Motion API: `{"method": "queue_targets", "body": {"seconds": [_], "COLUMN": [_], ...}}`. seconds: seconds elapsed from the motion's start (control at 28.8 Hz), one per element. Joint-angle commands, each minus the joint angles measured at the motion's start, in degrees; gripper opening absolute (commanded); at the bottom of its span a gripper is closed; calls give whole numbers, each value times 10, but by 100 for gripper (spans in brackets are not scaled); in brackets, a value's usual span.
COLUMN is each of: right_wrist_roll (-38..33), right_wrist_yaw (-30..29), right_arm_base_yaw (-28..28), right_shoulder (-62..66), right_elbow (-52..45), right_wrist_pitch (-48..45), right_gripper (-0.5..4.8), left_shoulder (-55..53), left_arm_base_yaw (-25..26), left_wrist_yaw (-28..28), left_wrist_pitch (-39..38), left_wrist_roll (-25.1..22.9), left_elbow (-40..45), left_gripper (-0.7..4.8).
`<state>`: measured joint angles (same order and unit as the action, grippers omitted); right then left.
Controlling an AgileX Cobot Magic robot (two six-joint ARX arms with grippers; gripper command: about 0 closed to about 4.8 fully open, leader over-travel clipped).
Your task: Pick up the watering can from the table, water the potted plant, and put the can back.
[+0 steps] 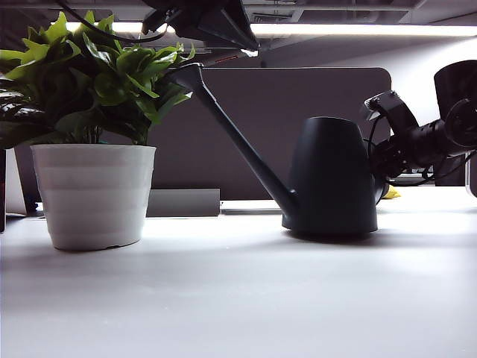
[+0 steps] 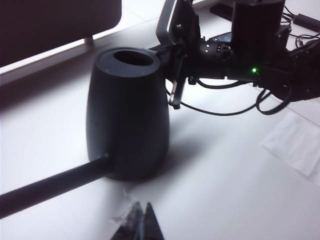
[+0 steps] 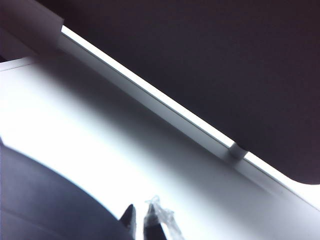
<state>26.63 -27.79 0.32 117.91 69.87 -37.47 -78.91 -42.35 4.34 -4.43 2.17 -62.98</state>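
The watering can [image 1: 332, 175] stands upright on the table [image 1: 238, 298], a little right of the middle of the exterior view, with its open mouth facing up. Taking its bell-shaped body as the centre of a dial in that view, the long thin spout leaves the base at about 8 o'clock and climbs toward 10 o'clock. Its flared tip ends among the leaves of the potted plant [image 1: 93, 186], which sits at 9 o'clock, well apart from the body. The right gripper [image 3: 140, 222] comes in from about 2 o'clock, its dark wrist and cabling pressed up just beside the can's upper flank on the side away from the spout. Its two fingertips are drawn together with only a narrow gap between them, and the can's rounded wall lies right next to them. The loop handle is hidden behind the body and the arm, so I cannot tell whether the pinched fingers actually have hold of it. The left gripper [image 2: 141, 225] hangs on the spout side of the can, near it but clear of it, above bare tabletop. Only its tips show, narrowed to a point, with nothing between them. Behind everything, at 12 o'clock from the can, rises the dark partition panel [image 1: 298, 112]. A pale sheet of tissue [image 2: 295, 150] lies flat on the table beneath the right arm.
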Motion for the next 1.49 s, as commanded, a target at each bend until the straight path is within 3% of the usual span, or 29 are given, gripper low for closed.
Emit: {"method": "queue_targets", "body": {"seconds": [0.03, 0.17, 0.24, 0.45, 0.59, 0.73, 0.83, 0.94, 1.04, 1.08, 1.11, 1.22, 1.32, 1.49], "right_wrist_roll": [-58, -91, -91, -87, -70, -66, -66, -46, 4, 24, 38, 83, 112, 157], "right_wrist_yaw": [9, 27, 40, 85, 93, 103, 110, 118, 131, 141, 148, 175, 219, 263], "right_arm_base_yaw": [-2, -3, -2, -2, -1, 2, 3, 12, 34, 48, 57, 73, 105, 117], "right_shoulder": [-12, -37, -63, -179, -251, -306, -342, -364, -369, -367, -366, -360, -349, -315], "right_elbow": [3, 2, 2, 2, 3, 4, 4, 11, 55, 75, 89, 125, 162, 230], "right_wrist_pitch": [-13, -11, 3, 115, 138, 146, 170, 208, 297, 327, 344, 365, 387, 421], "right_gripper": [-6, -6, -6, -6, -6, -6, -6, -6, -5, -5, -6, -6, -5, -5], "left_shoulder": [2, 16, 31, 122, 196, 266, 296, 302, 294, 292, 291, 288, 283, 273], "left_arm_base_yaw": [-1, -1, -1, 0, 0, 23, 90, 201, 334, 353, 366, 378, 378, 379], "left_wrist_yaw": [15, 9, -7, -132, -235, -244, -200, -73, 95, 134, 140, 151, 185, 150], "left_wrist_pitch": [-3, -16, -27, -108, -162, -187, -189, -189, -186, -182, -175, -175, -200, -266], "left_wrist_roll": [-2, -4, -28, -91, -136, -168, -168, -167, -167, -135, -110, -132, -112, -78], "left_elbow": [-3, -3, -3, -3, -3, -3, -3, -3, -1, 0, 2, 3, 3, 3], "left_gripper": [-5, -5, -5, -5, -5, -5, -5, -5, -5, -5, -5, -5, -5, -5]}}
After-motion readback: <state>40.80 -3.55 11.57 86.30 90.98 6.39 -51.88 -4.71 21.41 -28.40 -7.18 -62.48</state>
